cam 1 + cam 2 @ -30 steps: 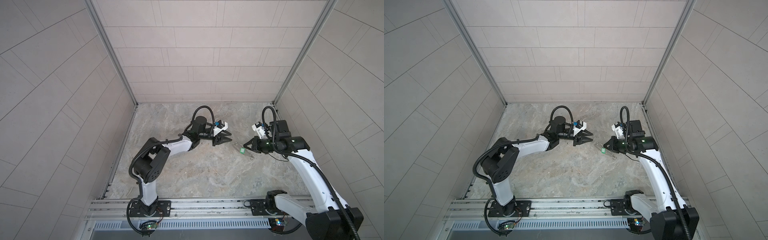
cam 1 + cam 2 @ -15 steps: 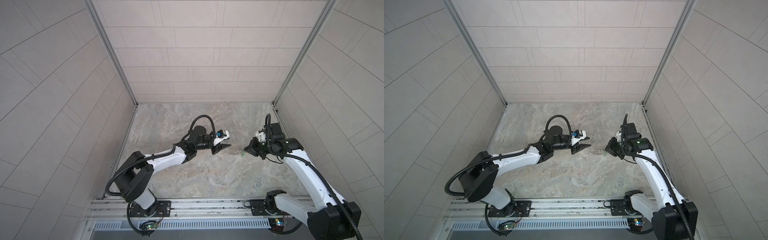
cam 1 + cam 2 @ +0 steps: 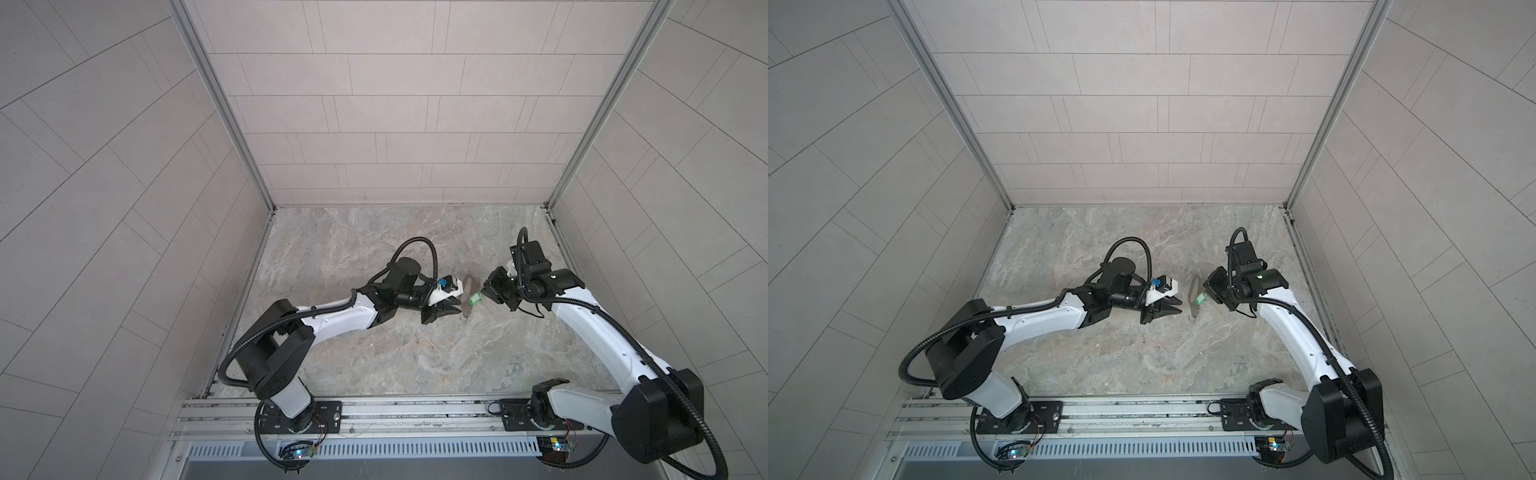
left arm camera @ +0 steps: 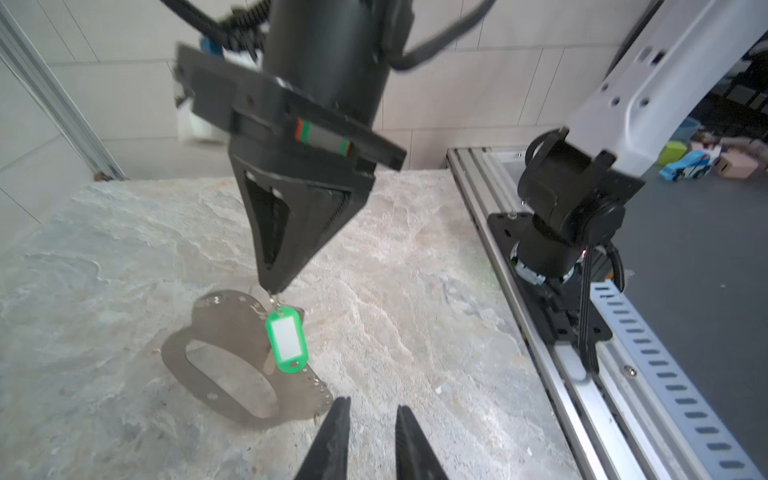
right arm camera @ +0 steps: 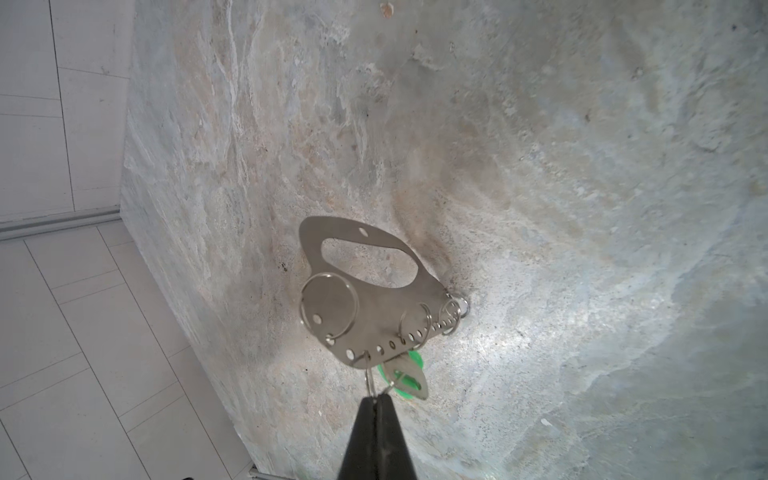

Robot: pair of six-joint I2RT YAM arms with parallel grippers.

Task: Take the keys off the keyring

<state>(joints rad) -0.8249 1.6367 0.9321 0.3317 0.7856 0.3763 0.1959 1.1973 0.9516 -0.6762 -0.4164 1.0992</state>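
Note:
The keyring (image 5: 374, 316) is a flat grey metal plate with a rounded slot and several wire loops (image 5: 328, 307) along its holed edge. It hangs tilted, its low corner near the stone floor, in both top views (image 3: 468, 291) (image 3: 1192, 291). A green key tag (image 4: 286, 338) (image 5: 413, 357) with a metal piece dangles from a small wire ring (image 5: 368, 376) at the plate's edge. My right gripper (image 5: 377, 398) (image 3: 486, 291) is shut on that ring. My left gripper (image 4: 372, 405) (image 3: 1177, 305) stands narrowly open and empty, just beside the plate's holed edge.
The aluminium base rail (image 4: 582, 345) runs along the front of the floor, with the right arm's mount (image 4: 557, 249) on it. Tiled walls (image 3: 374, 124) close the back and sides. Coloured toys (image 4: 690, 162) lie beyond the rail.
The left arm has swung forward and brought its gripper close to the plate, its jaws narrower. The right gripper has tipped the plate up off the floor by the ring.

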